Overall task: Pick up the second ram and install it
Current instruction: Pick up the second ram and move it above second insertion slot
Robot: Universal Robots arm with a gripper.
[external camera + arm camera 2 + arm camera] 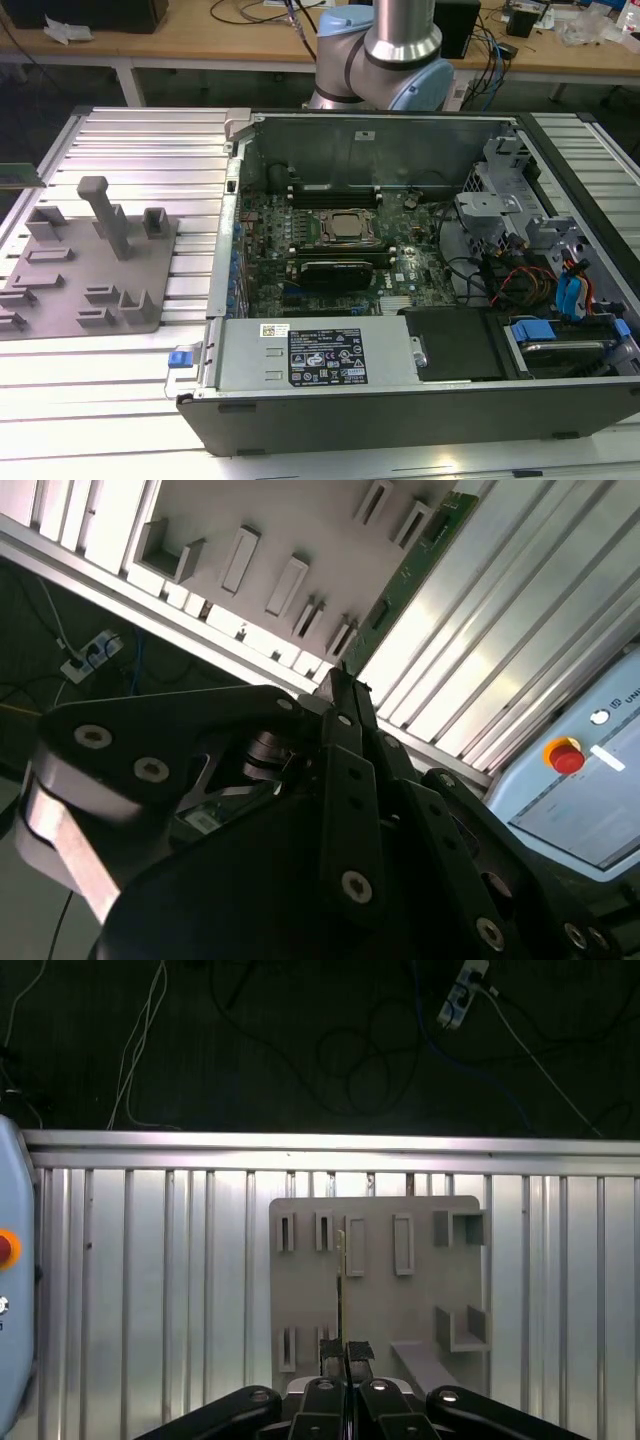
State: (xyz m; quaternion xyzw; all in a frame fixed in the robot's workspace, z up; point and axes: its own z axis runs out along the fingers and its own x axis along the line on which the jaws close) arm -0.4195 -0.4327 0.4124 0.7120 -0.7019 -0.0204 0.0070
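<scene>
In the first wrist view my gripper (pixel 345 1352) is shut on the second ram (pixel 341 1275). The ram shows edge-on as a thin upright strip between the fingers, above the slotted grey tray (pixel 420 1310). The second wrist view has the same green circuit-board stick (pixel 420 560) running out from the black fingertips (pixel 350 695) over the tray (pixel 300 520). In the exterior view the tray (pixel 60 295) lies at the left, beside the open computer case (pixel 420 400). The motherboard's long black memory slots (pixel 325 190) sit by the processor.
The arm's base (pixel 385 60) stands behind the case. An upright grey post (pixel 105 215) rises from the tray. A pendant with a red button (pixel 565 755) lies at the ribbed metal table's edge (pixel 150 1290). Cables lie on the dark floor (pixel 350 1050). Drive bays and wiring fill the case's right side.
</scene>
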